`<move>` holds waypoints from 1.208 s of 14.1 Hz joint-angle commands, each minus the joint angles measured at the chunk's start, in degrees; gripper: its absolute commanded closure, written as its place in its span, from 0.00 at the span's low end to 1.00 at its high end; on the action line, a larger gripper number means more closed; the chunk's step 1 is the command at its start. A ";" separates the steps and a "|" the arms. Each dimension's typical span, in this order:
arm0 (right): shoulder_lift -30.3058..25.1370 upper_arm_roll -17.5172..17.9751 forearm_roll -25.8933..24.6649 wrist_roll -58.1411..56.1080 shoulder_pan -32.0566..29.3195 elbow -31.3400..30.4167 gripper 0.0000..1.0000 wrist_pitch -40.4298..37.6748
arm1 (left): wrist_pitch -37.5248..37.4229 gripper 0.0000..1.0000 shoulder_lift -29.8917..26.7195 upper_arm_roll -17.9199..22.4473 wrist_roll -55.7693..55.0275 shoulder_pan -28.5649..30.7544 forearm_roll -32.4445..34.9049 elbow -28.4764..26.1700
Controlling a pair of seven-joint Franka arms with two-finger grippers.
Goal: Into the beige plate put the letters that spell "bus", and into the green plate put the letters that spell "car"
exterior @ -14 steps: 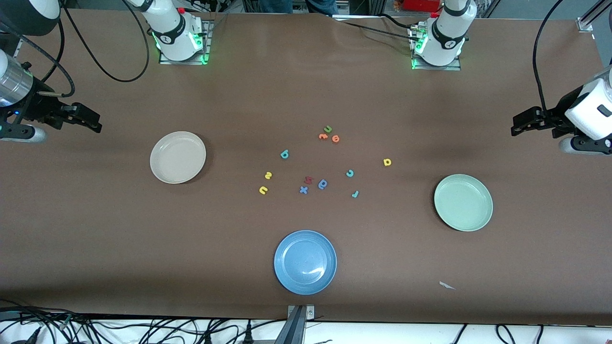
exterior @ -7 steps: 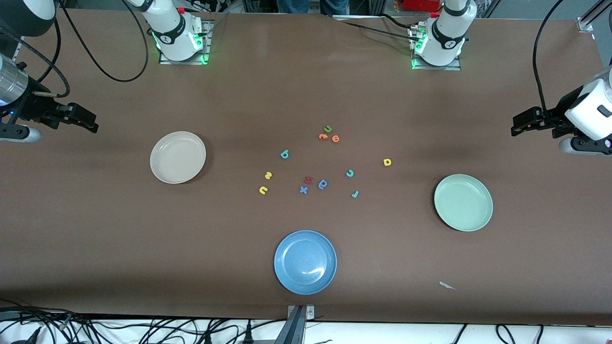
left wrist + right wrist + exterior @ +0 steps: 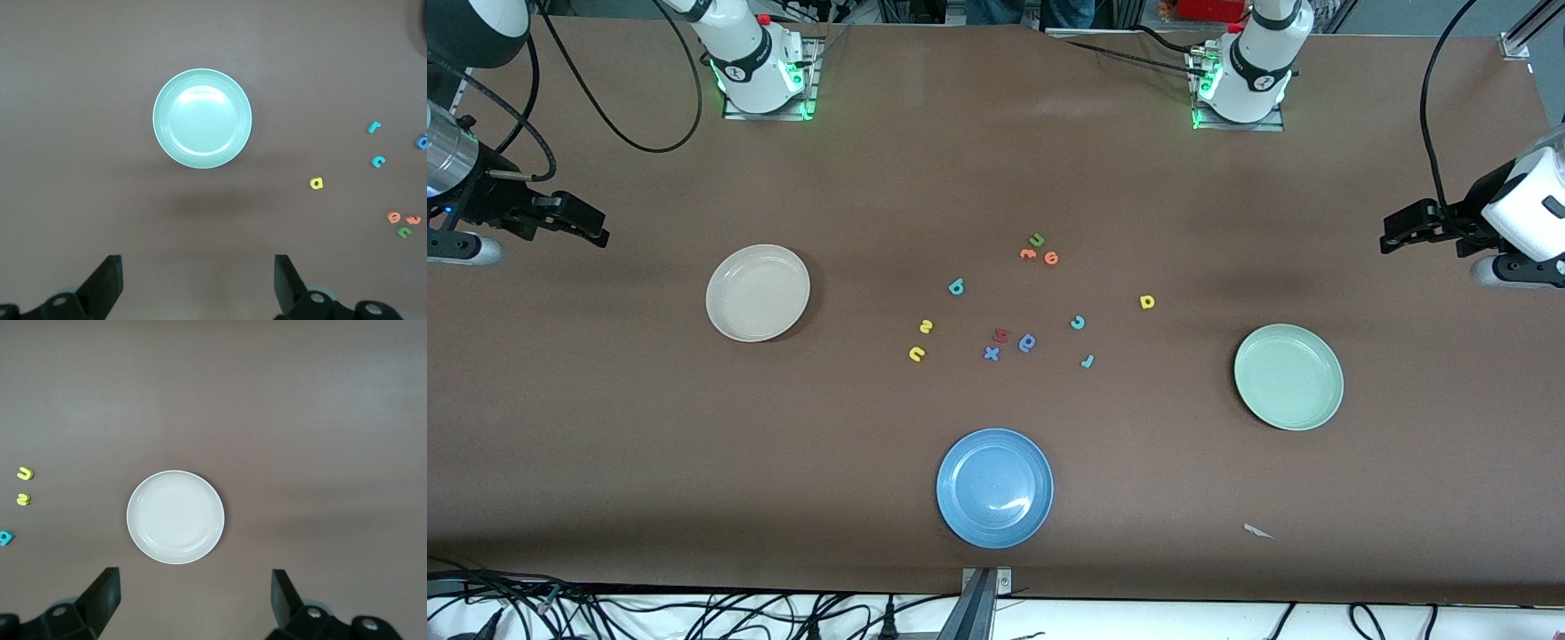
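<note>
Mid-table lie the teal b (image 3: 956, 286), yellow s (image 3: 926, 326) and yellow u (image 3: 916, 354). Toward the left arm's end are the teal c (image 3: 1078, 323), teal r (image 3: 1087, 361) and yellow a (image 3: 1147, 302). The beige plate (image 3: 758, 293) and the green plate (image 3: 1288, 377) hold nothing. My right gripper (image 3: 591, 227) hovers open past the beige plate (image 3: 175, 517), at the right arm's end. My left gripper (image 3: 1400, 229) hovers open at the other end, with the green plate (image 3: 202, 119) in its wrist view. Nothing sits between the fingers of either gripper.
A blue plate (image 3: 994, 488) lies nearest the front camera. Other letters sit among the task letters: a green u (image 3: 1036, 239), two orange ones (image 3: 1028, 254), a red one (image 3: 1000, 335), a blue a-like one (image 3: 1027, 342) and a blue x (image 3: 991, 354). A paper scrap (image 3: 1258, 532) lies near the front edge.
The right gripper has drifted slightly toward its end of the table and the left gripper has shifted very little. Nothing on the table has moved.
</note>
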 commanded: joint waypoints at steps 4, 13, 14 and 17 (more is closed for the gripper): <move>0.13 -0.31 0.90 -1.75 -0.11 1.24 0.00 -0.70 | -0.33 0.00 0.23 -0.24 1.53 0.27 1.71 0.78; 0.13 -0.22 0.90 -1.75 -0.11 1.32 0.00 -0.70 | -0.25 0.00 0.23 -0.24 1.53 1.06 1.71 0.78; 0.13 -0.22 0.99 -1.75 -0.11 1.32 0.00 -0.79 | -0.25 0.00 0.23 -0.24 1.53 1.06 1.71 0.78; 0.22 -0.22 0.99 -1.75 -0.11 1.32 0.00 -0.79 | -0.16 0.00 0.23 -0.24 1.53 1.06 1.71 0.78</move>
